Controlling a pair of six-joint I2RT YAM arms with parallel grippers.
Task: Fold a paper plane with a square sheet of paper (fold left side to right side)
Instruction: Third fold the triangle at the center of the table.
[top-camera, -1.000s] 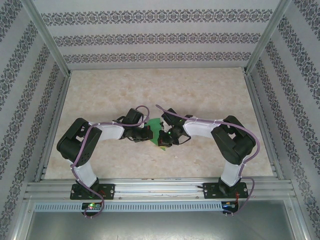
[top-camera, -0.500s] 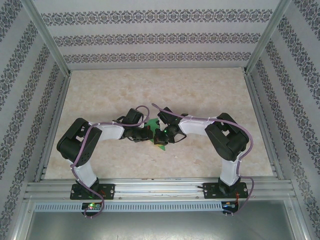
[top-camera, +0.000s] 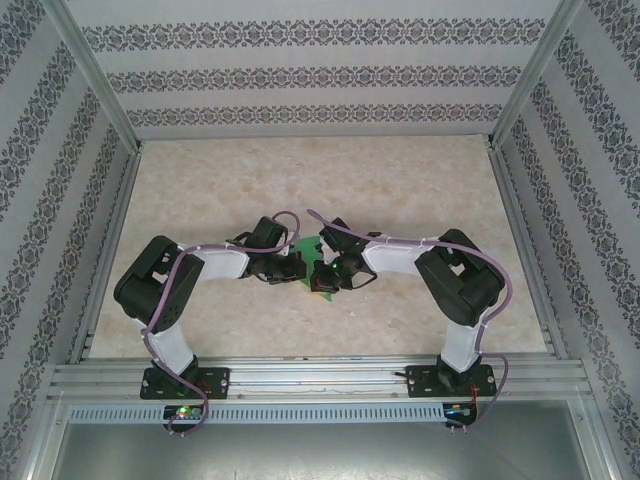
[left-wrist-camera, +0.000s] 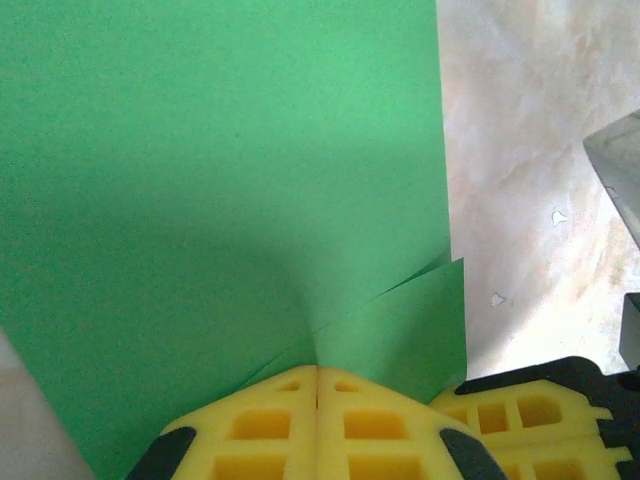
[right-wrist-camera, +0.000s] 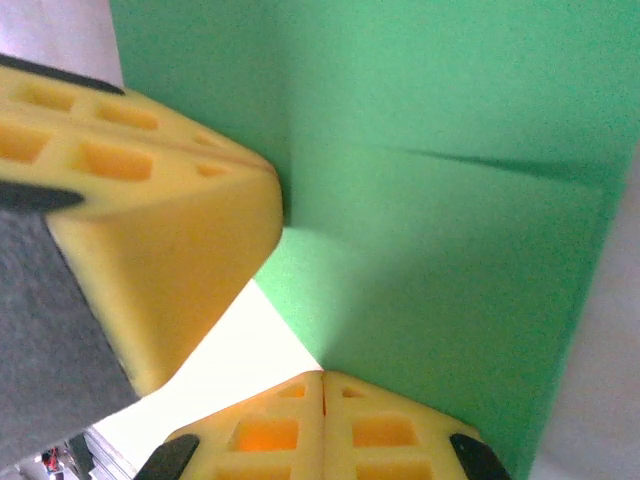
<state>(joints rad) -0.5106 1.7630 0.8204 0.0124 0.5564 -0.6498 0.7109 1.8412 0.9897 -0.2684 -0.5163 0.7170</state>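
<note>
Lab test cell, aluminium frame (top-camera: 320, 373) (wallpapered walls (top-camera: 310, 75))

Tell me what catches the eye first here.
The bright green paper stands out, in the middle of the pale table where both arms meet. The left claw and right claw each press on it with their yellow fingers closed, close beside each other.

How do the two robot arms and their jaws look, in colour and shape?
The left arm and the right arm each have white segments with black joints, and a lilac cable runs along each. The jaws are yellow blocks with square recesses.
</note>
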